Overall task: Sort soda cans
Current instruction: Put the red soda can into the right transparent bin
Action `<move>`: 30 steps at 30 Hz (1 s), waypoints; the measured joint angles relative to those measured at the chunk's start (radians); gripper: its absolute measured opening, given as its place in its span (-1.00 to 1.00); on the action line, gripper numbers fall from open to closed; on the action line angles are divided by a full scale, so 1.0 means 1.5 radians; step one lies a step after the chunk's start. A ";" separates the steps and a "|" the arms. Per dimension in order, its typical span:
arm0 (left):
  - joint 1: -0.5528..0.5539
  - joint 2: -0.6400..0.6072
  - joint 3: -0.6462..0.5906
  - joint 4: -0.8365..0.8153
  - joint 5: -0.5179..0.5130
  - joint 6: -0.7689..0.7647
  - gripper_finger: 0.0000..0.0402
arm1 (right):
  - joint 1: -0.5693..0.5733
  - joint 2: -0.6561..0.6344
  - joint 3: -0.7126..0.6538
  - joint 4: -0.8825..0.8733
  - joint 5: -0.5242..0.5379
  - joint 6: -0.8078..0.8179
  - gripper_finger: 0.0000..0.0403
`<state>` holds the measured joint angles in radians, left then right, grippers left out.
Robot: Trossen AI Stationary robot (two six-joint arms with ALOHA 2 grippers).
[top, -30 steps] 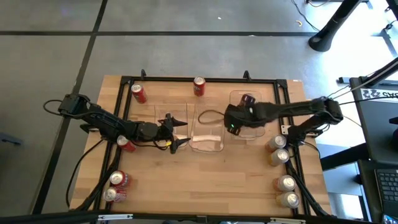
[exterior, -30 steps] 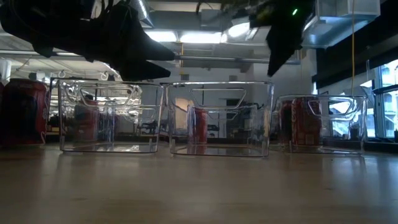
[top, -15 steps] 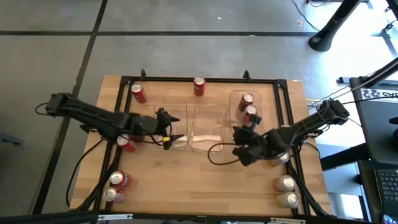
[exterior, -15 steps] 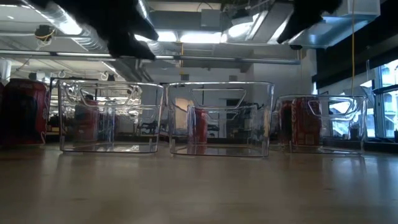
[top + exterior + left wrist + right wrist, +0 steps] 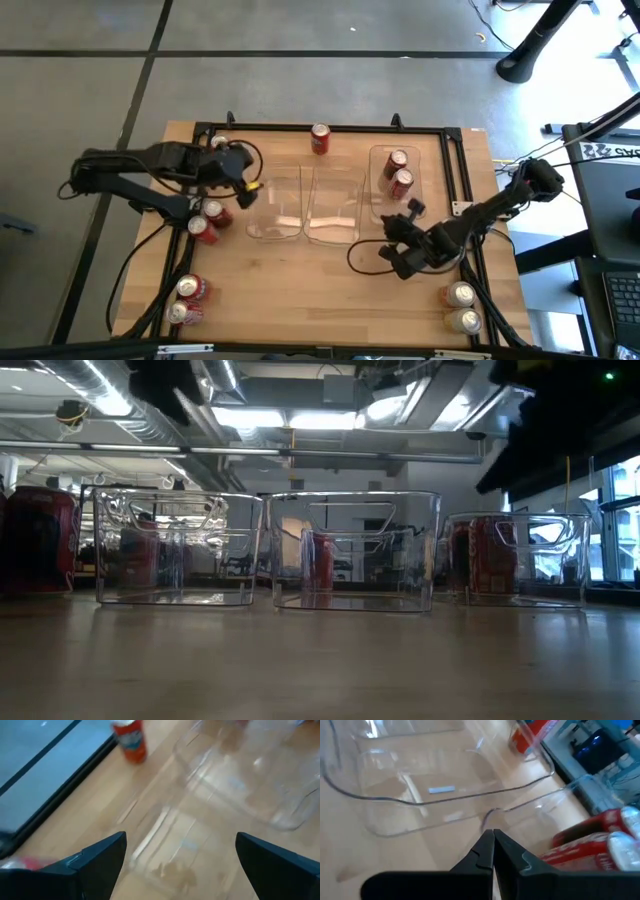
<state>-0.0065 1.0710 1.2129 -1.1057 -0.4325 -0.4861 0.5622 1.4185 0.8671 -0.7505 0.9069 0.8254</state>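
Note:
Two red soda cans (image 5: pixel 400 172) stand in the right clear bin (image 5: pixel 380 205). One red can (image 5: pixel 319 138) stands at the far edge, and several more red cans (image 5: pixel 208 220) stand at the left. Two pale cans (image 5: pixel 462 307) stand at the near right. My left gripper (image 5: pixel 248 192) hangs open above the table, left of the left bin (image 5: pixel 275 215), with nothing between its fingers (image 5: pixel 180 837). My right gripper (image 5: pixel 388 256) is shut and empty (image 5: pixel 493 834), in front of the right bin's near side.
The middle bin (image 5: pixel 332 212) has no cans in it. A black frame (image 5: pixel 330 127) runs round the wooden table. The right arm (image 5: pixel 480 215) lies over the table's right side. Bare wood (image 5: pixel 320 290) spreads along the near middle.
My left gripper has risen from over the left bin and drawn back toward the table's far left, tipping less steeply and staying open. My right gripper has swung from over the right bin toward the near edge and sunk lower, staying shut.

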 joint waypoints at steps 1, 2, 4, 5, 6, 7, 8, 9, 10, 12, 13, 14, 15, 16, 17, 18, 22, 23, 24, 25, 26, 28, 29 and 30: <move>0.007 0.000 0.006 -0.025 0.001 -0.002 0.81 | 0.004 0.000 -0.009 0.005 -0.001 0.010 -0.96; 0.014 0.000 0.009 -0.039 0.001 -0.003 0.81 | 0.007 0.000 -0.018 0.002 -0.006 0.020 -0.96; 0.023 -0.002 0.010 -0.067 0.001 -0.007 0.81 | 0.007 0.000 -0.030 0.010 -0.012 0.039 -0.96; 0.025 -0.003 0.010 -0.089 0.000 -0.016 0.81 | 0.007 0.000 -0.036 0.021 -0.013 0.042 -0.96; 0.027 -0.003 0.010 -0.110 0.000 -0.024 0.81 | 0.007 0.000 -0.042 0.029 -0.013 0.041 -0.96; 0.027 -0.004 0.010 -0.131 0.000 -0.036 0.81 | 0.007 0.000 -0.044 0.038 -0.012 0.040 -0.96; 0.027 -0.003 0.010 -0.154 0.001 -0.046 0.81 | 0.007 0.000 -0.046 0.049 -0.012 0.039 -0.96; 0.027 -0.002 0.010 -0.175 0.001 -0.057 0.81 | 0.006 0.000 -0.049 0.060 -0.011 0.039 -0.96; 0.027 -0.001 0.010 -0.193 0.002 -0.067 0.81 | 0.006 0.000 -0.054 0.068 -0.010 0.038 -0.96; 0.027 -0.001 0.010 -0.230 0.003 -0.089 0.81 | 0.006 0.001 -0.062 0.074 -0.005 0.035 -0.96; 0.027 -0.001 0.009 -0.249 0.010 -0.097 0.81 | 0.006 0.001 -0.063 0.076 -0.004 0.035 -0.96; 0.027 -0.001 0.009 -0.264 0.021 -0.109 0.81 | 0.006 0.001 -0.064 0.079 -0.003 0.035 -0.96; 0.027 -0.001 0.009 -0.277 0.032 -0.118 0.81 | 0.004 0.001 -0.065 0.078 -0.002 0.034 -0.96; 0.027 -0.001 0.009 -0.288 0.040 -0.129 0.81 | 0.004 0.001 -0.065 0.078 -0.002 0.033 -0.96; 0.027 -0.001 0.009 -0.297 0.047 -0.140 0.81 | 0.004 0.001 -0.065 0.079 -0.002 0.033 -0.96; 0.027 -0.001 0.009 -0.303 0.054 -0.143 0.81 | 0.004 0.001 -0.065 0.079 -0.002 0.030 -0.96; 0.027 -0.001 -0.016 -0.303 0.095 -0.136 0.81 | 0.004 0.001 -0.065 0.083 0.000 0.024 -0.96; 0.027 -0.001 -0.027 -0.303 0.104 -0.130 0.81 | 0.004 0.001 -0.065 0.084 0.000 0.024 -0.96; 0.027 -0.001 -0.038 -0.304 0.110 -0.124 0.81 | 0.004 0.001 -0.065 0.086 0.005 0.023 -0.96; 0.027 -0.001 -0.049 -0.304 0.115 -0.114 0.81 | 0.004 0.001 -0.065 0.087 0.009 0.022 -0.96; 0.027 0.000 -0.060 -0.303 0.119 -0.107 0.81 | 0.004 0.001 -0.065 0.088 0.014 0.021 -0.96; 0.027 0.000 -0.080 -0.303 0.136 -0.099 0.81 | 0.004 0.001 -0.065 0.088 0.018 0.019 -0.96; 0.027 0.000 -0.086 -0.303 0.146 -0.093 0.81 | 0.004 0.001 -0.065 0.088 0.017 0.018 -0.96; 0.027 0.000 -0.092 -0.300 0.161 -0.090 0.81 | 0.004 0.001 -0.065 0.088 0.017 0.017 -0.96</move>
<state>0.0345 1.0706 1.0743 -1.5553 -0.1915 -0.6211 0.5690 1.4193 0.7700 -0.6192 0.9320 0.8513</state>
